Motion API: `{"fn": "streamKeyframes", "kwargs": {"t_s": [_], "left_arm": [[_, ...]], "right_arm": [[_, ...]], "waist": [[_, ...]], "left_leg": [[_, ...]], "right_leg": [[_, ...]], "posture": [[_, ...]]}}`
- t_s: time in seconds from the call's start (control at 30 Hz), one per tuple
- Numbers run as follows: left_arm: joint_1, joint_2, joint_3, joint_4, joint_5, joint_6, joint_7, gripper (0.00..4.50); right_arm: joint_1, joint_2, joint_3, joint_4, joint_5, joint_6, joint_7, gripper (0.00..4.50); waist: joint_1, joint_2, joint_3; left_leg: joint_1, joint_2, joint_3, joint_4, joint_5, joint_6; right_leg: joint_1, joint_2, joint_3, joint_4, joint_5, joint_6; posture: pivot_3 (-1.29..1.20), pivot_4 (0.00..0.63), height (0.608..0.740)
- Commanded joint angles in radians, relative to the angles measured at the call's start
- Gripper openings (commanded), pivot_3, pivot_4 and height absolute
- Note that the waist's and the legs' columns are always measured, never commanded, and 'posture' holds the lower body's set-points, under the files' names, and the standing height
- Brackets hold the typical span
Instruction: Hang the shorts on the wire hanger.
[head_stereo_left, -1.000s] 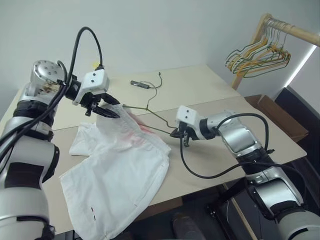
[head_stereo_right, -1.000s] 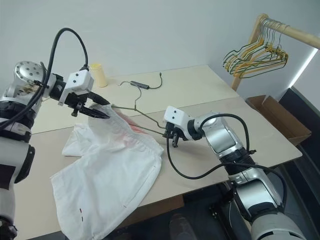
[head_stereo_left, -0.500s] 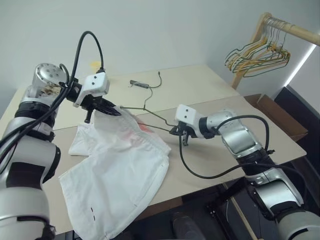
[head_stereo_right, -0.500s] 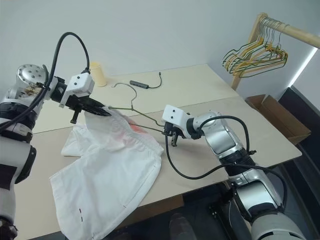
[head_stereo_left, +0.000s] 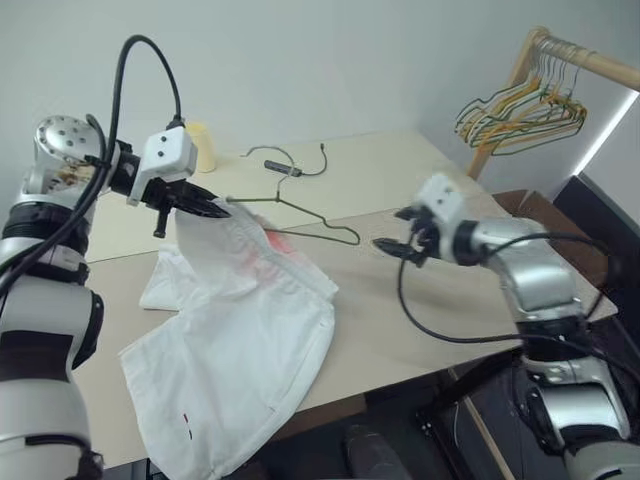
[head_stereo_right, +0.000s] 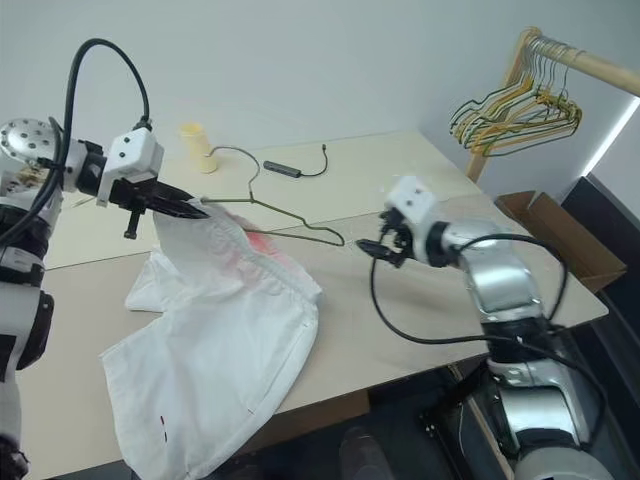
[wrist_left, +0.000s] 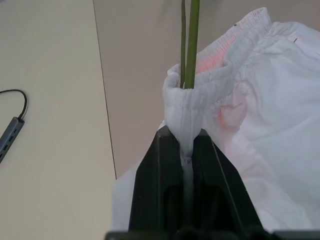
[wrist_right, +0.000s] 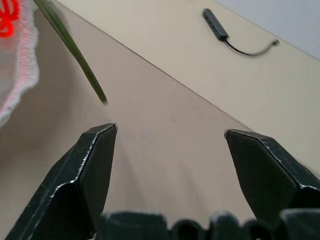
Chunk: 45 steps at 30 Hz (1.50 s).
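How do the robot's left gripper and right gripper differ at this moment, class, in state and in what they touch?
The left gripper has its jaws shut on the waistband of the shorts, lifting a bunch of fabric; the right gripper has its jaws wide open and holds nothing. The left sits against the wire hanger, whose wire runs through the gathered waistband; the right hangs clear of the hanger's end, above the table. Both have two black fingers.

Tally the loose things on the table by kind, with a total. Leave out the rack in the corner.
Shorts: 1
Wire hanger: 1
Yellowish cup: 1
Dark adapter with cable: 1
Total: 4
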Motion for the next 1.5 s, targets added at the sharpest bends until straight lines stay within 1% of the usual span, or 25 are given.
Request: {"fn": "streamKeyframes", "kwargs": {"t_s": [0.03, 0.1, 0.2, 0.3, 0.37, 0.47, 0.63, 0.67, 0.7, 0.73, 0.87, 0.97, 1.03, 1.13, 1.23, 1.33, 1.43, 1.5], "left_arm": [[-0.009, 0.012, 0.04, -0.016, 0.0, -0.001, -0.003, 0.0], [-0.007, 0.012, 0.05, -0.009, 0.008, -0.003, -0.003, 0.0], [-0.005, 0.012, 0.063, -0.005, 0.018, -0.004, -0.003, 0.0], [0.004, 0.01, 0.076, -0.006, 0.027, -0.005, -0.003, 0.0], [0.014, 0.01, 0.084, -0.013, 0.03, -0.003, -0.003, 0.0], [0.028, 0.013, 0.096, -0.025, 0.032, 0.002, -0.003, 0.0], [0.045, 0.017, 0.11, -0.041, 0.029, 0.011, -0.003, 0.0], [0.046, 0.017, 0.112, -0.043, 0.03, 0.013, -0.003, 0.0], [0.048, 0.016, 0.116, -0.043, 0.031, 0.014, -0.003, 0.0], [0.049, 0.015, 0.12, -0.045, 0.034, 0.015, -0.003, 0.0], [0.057, 0.016, 0.133, -0.056, 0.038, 0.022, -0.003, 0.0], [0.065, 0.025, 0.14, -0.068, 0.033, 0.03, -0.003, 0.0], [0.072, 0.033, 0.141, -0.079, 0.027, 0.034, -0.003, 0.0], [0.085, 0.052, 0.132, -0.105, -0.003, 0.054, -0.003, 0.0], [0.104, 0.089, 0.095, -0.179, -0.102, 0.126, -0.003, 0.0], [0.122, 0.137, 0.037, -0.255, -0.182, 0.16, -0.003, 0.0], [0.132, 0.167, -0.003, -0.282, -0.222, 0.167, -0.003, 0.0], [0.137, 0.177, -0.02, -0.287, -0.23, 0.162, -0.003, 0.0]], "right_arm": [[0.07, -0.035, -0.109, -0.141, 0.135, 0.085, 0.034, 3.98], [0.133, -0.035, -0.122, -0.22, 0.226, 0.182, 0.054, 3.98], [0.185, 0.023, -0.105, -0.298, 0.324, 0.316, 0.005, 3.98], [0.228, 0.102, -0.023, -0.329, 0.332, 0.371, -0.075, 3.98], [0.236, 0.18, -0.008, -0.307, 0.344, 0.42, -0.143, 3.98], [0.258, 0.259, 0.026, -0.298, 0.348, 0.438, -0.204, 3.98], [0.263, 0.321, 0.087, -0.266, 0.34, 0.411, -0.246, 3.98], [0.258, 0.33, 0.092, -0.254, 0.343, 0.409, -0.249, 3.62], [0.25, 0.341, 0.095, -0.239, 0.347, 0.41, -0.254, 3.45], [0.243, 0.345, 0.111, -0.225, 0.342, 0.403, -0.254, 3.16], [0.22, 0.371, 0.145, -0.161, 0.327, 0.384, -0.261, 1.73], [0.214, 0.387, 0.142, -0.131, 0.322, 0.36, -0.278, 0.64], [0.212, 0.387, 0.134, -0.118, 0.314, 0.346, -0.29, 0.03], [0.202, 0.371, 0.104, -0.084, 0.305, 0.32, -0.304, 0.03], [0.174, 0.312, 0.041, -0.028, 0.309, 0.271, -0.275, 0.03], [0.132, 0.215, 0.03, 0.029, 0.297, 0.232, -0.21, 0.03], [0.089, 0.119, 0.042, 0.089, 0.285, 0.193, -0.114, 0.03], [0.067, 0.086, 0.056, 0.122, 0.27, 0.164, -0.081, 0.03]], "waist": [[-0.003, 0.0, 0.0], [-0.007, 0.0, 0.0], [-0.023, 0.0, 0.0], [-0.034, 0.0, 0.0], [-0.034, 0.0, 0.0], [-0.03, 0.0, 0.0], [-0.026, -0.001, 0.0], [-0.026, -0.001, 0.0], [-0.026, -0.001, 0.0], [-0.026, -0.001, 0.0], [-0.028, -0.001, 0.0], [-0.027, -0.001, 0.0], [-0.027, -0.001, -0.001], [-0.026, -0.001, -0.001], [-0.024, -0.001, -0.001], [-0.02, -0.001, -0.001], [-0.015, -0.001, -0.001], [-0.013, -0.001, -0.001]], "left_leg": [[0.0, 0.0, 0.0, 0.0, 0.0, 0.0], [0.001, 0.0, 0.001, 0.0, 0.0, 0.0], [0.002, 0.001, 0.001, 0.0, 0.0, 0.0], [0.003, 0.001, 0.002, 0.002, 0.0, 0.0], [0.003, 0.001, 0.002, 0.002, 0.0, 0.0], [0.002, 0.001, 0.002, 0.003, 0.0, 0.0], [0.001, 0.0, 0.002, 0.004, 0.0, 0.001], [0.001, 0.0, 0.002, 0.004, 0.0, 0.001], [0.001, 0.0, 0.002, 0.004, 0.0, 0.001], [0.001, 0.0, 0.002, 0.004, 0.0, 0.001], [0.002, 0.0, 0.002, 0.004, 0.0, 0.001], [0.002, 0.0, 0.001, 0.004, 0.0, 0.001], [0.002, 0.0, 0.001, 0.004, 0.0, 0.001], [0.001, 0.0, 0.001, 0.004, 0.0, 0.001], [0.001, 0.0, 0.001, 0.004, 0.0, 0.001], [0.001, -0.001, 0.001, 0.004, 0.0, 0.001], [0.002, -0.001, 0.001, 0.004, 0.0, 0.001], [0.002, -0.001, 0.001, 0.004, 0.0, 0.001]], "right_leg": [[0.0, 0.0, 0.0, 0.0, 0.0, 0.0], [0.0, 0.001, 0.001, 0.0, 0.0, 0.0], [0.001, 0.002, 0.002, 0.002, 0.0, 0.0], [0.002, 0.001, 0.003, 0.004, 0.0, 0.0], [0.001, 0.001, 0.003, 0.005, 0.0, 0.001], [-0.001, 0.001, 0.004, 0.007, 0.0, 0.001], [-0.001, 0.0, 0.004, 0.008, 0.0, 0.001], [-0.001, 0.0, 0.004, 0.008, 0.0, 0.001], [0.0, 0.0, 0.004, 0.008, 0.0, 0.001], [0.0, 0.0, 0.004, 0.008, 0.0, 0.001], [-0.001, 0.001, 0.004, 0.008, 0.0, 0.001], [0.0, 0.001, 0.004, 0.008, 0.0, 0.001], [-0.001, 0.0, 0.004, 0.008, 0.0, 0.001], [-0.001, 0.0, 0.004, 0.01, 0.0, 0.001], [-0.001, 0.0, 0.004, 0.011, 0.0, 0.001], [0.0, -0.001, 0.004, 0.011, 0.0, 0.002], [0.0, 0.0, 0.004, 0.007, 0.0, 0.002], [0.0, 0.0, 0.004, 0.007, 0.0, 0.002]], "posture": [[-0.29, 0.0, 0.74], [-0.29, 0.0, 0.74], [-0.29, 0.0, 0.74], [-0.29, 0.0, 0.74], [-0.28, 0.0, 0.74], [-0.27, 0.0, 0.74], [-0.26, 0.0, 0.74], [-0.26, 0.0, 0.74], [-0.26, 0.0, 0.74], [-0.26, 0.0, 0.74], [-0.25, 0.0, 0.74], [-0.24, 0.0, 0.74], [-0.24, 0.0, 0.74], [-0.23, 0.0, 0.74], [-0.23, 0.0, 0.74], [-0.23, 0.0, 0.74], [-0.24, 0.0, 0.74], [-0.24, 0.0, 0.74]]}}
